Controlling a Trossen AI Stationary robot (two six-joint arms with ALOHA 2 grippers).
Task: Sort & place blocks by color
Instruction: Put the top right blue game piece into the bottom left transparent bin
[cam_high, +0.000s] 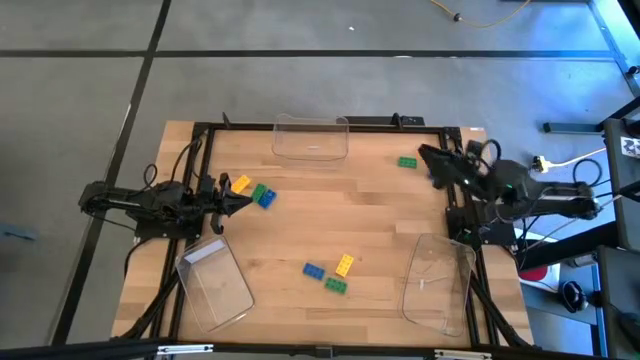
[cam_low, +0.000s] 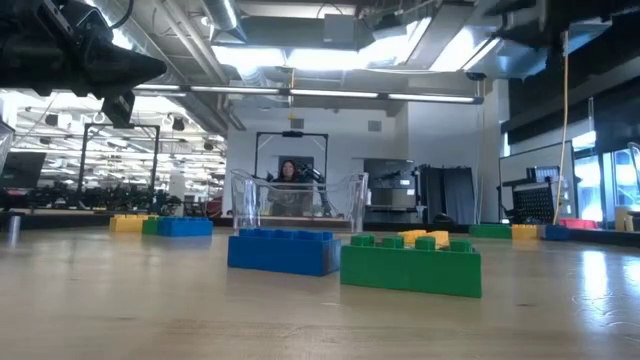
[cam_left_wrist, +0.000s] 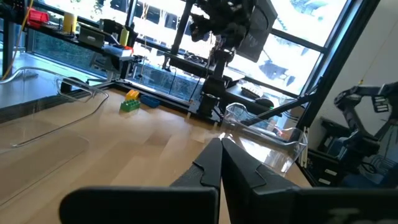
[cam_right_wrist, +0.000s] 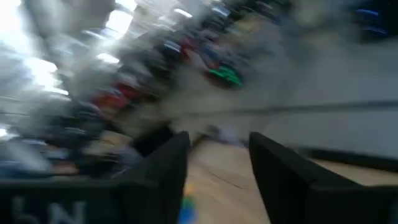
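Blocks lie in three groups on the wooden table. Yellow (cam_high: 240, 184), green (cam_high: 255, 191) and blue (cam_high: 266, 198) blocks sit at the left, just beyond my left gripper (cam_high: 243, 203), which is shut and empty. Near the front edge lie a blue block (cam_low: 283, 250), a green block (cam_low: 410, 265) and a yellow block (cam_high: 345, 265). Green, yellow and blue blocks rest at the far right, close to my right gripper (cam_high: 427, 157), which hangs above the table with its fingers apart and empty (cam_right_wrist: 217, 155).
Three clear trays stand on the table: one at the far edge (cam_high: 311, 138), one near left (cam_high: 215, 283), one near right (cam_high: 438, 280). Bare wood lies in the table's middle. A person shows in the room beyond the far tray.
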